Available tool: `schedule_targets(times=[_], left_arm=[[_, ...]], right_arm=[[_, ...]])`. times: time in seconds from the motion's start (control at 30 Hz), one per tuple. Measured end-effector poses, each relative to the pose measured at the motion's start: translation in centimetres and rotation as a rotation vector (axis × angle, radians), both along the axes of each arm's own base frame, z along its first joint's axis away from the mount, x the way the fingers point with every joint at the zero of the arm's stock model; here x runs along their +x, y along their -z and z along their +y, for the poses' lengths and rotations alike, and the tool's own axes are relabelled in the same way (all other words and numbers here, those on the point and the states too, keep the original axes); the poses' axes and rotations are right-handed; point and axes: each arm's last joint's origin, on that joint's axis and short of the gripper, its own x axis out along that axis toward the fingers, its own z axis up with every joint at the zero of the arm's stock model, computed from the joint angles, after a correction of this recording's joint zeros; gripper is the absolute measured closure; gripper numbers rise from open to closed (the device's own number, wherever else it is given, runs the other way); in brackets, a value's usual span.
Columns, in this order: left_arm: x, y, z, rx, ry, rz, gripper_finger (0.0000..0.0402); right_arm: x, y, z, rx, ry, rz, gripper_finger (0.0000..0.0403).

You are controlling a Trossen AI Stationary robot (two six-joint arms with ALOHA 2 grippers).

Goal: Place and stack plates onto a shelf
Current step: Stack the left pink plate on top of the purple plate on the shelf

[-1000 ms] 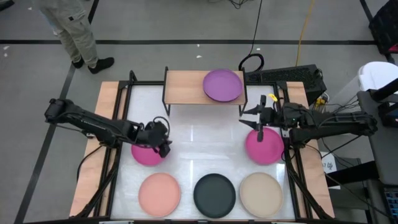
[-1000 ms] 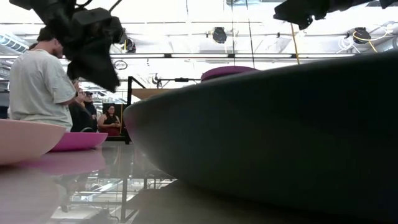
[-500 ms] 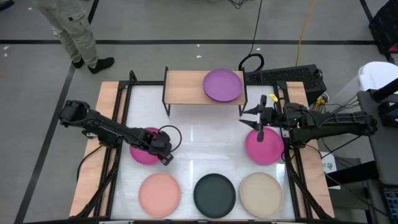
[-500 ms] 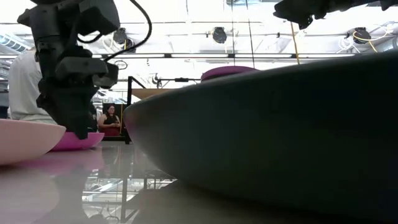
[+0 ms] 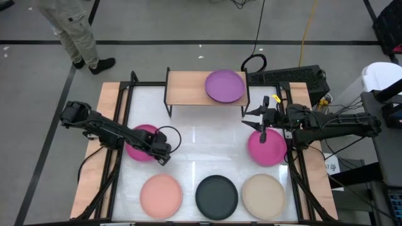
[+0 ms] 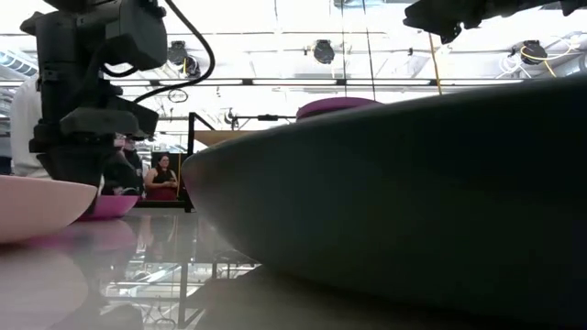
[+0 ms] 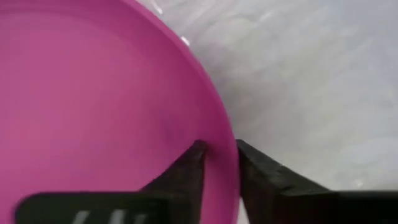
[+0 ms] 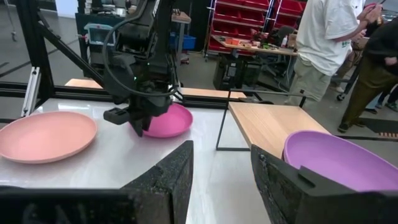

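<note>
One round matte magenta plate (image 7: 93, 106) lies on the white surface (image 5: 201, 147), its rim pinched in the left gripper (image 7: 219, 163); lift level toward the light-wood shelf (image 5: 185, 88), while the right gripper (image 8: 221, 163) waits open.

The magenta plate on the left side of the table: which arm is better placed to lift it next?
The left arm. Its claw already straddles the rim of that magenta plate, one finger on each side. The right claw hangs above the other magenta plate, across the table.
</note>
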Motion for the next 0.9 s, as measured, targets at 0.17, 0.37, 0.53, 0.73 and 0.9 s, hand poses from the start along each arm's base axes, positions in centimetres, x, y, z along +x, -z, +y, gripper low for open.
schedule_targets(times=[0.17,0.37,0.53,0.73,0.9], left_arm=[[0.6,-0.8,-0.3,-0.029,0.089,-0.019,0.0384],[4.2,-6.6,-1.6,-0.032,0.411,-0.211,0.0392],[6.4,-12.6,-3.2,0.111,0.749,-0.418,0.0392],[7.3,-18.1,-3.1,0.522,0.974,-0.471,0.0392],[8.5,-20.9,0.0,0.839,1.082,-0.398,0.0392]], right_arm=[[0.0,-0.1,0.0,-0.01,-0.001,-0.004,0.0261],[0.0,-0.5,0.0,-0.039,-0.004,-0.045,0.0261],[-0.2,-0.9,0.0,-0.062,-0.006,-0.08,0.0261],[-1.0,-1.5,0.0,-0.055,-0.004,-0.125,0.0261],[-1.7,-1.9,0.0,-0.033,-0.002,-0.164,0.0261]])
